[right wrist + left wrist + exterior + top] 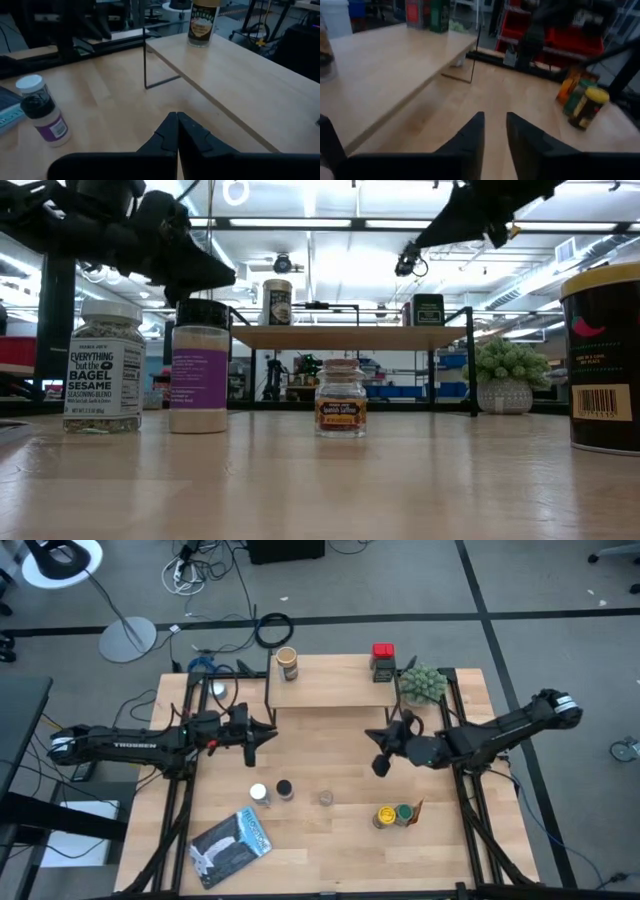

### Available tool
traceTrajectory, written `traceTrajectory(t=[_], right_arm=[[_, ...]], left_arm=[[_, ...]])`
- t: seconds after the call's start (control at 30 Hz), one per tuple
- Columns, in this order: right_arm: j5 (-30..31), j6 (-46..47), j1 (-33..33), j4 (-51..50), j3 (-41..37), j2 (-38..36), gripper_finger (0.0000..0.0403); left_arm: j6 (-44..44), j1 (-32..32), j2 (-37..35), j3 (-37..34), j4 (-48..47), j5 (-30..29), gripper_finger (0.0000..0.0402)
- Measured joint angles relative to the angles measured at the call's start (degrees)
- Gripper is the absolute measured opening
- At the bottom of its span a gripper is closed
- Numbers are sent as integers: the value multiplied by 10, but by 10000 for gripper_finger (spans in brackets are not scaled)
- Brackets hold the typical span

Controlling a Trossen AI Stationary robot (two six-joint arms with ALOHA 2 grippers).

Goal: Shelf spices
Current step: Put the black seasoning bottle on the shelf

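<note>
The shelf (pixel 335 682), a light wood board on thin black legs, stands at the table's far middle. On it stand a tan-lidded jar (pixel 288 663) and a red-lidded tin (pixel 383 662). Several spice jars stand on the table in front: white-lidded (pixel 258 793), black-lidded (pixel 285 789), a small clear one (pixel 326 798), yellow-lidded (pixel 385 816) and green-lidded (pixel 404 813). My left gripper (pixel 272 730) hovers by the shelf's left end, its fingers (pixel 495 122) a narrow gap apart around nothing. My right gripper (pixel 380 768) hangs shut (pixel 177 116) in front of the shelf's right part, holding nothing.
A fuzzy green plant (pixel 424 685) sits by the shelf's right end. A flat silver-blue pouch (pixel 232 845) lies at the near left. Bare tabletop lies between the two grippers and in the near middle. The room's floor, cables and a lamp base surround the table.
</note>
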Motion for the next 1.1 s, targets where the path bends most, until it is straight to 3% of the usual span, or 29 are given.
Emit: traceTrajectory(t=[0.3,0.53,0.7,0.83,0.93,1.1], right_arm=[[15,13,33,-36,-6,-20,0],[39,43,51,-67,-6,-29,0],[40,51,64,-78,-6,-29,0],[55,83,74,-113,-6,-30,0],[70,116,82,-139,-6,-30,0],[71,136,94,-151,-6,-30,0]], left_arm=[[-4,0,4,0,44,-9,190],[-7,0,3,0,45,-6,202],[-21,0,3,5,47,42,202],[-17,-9,3,53,-55,67,202],[0,-24,4,108,-182,51,202],[8,-54,11,173,-301,26,202]])
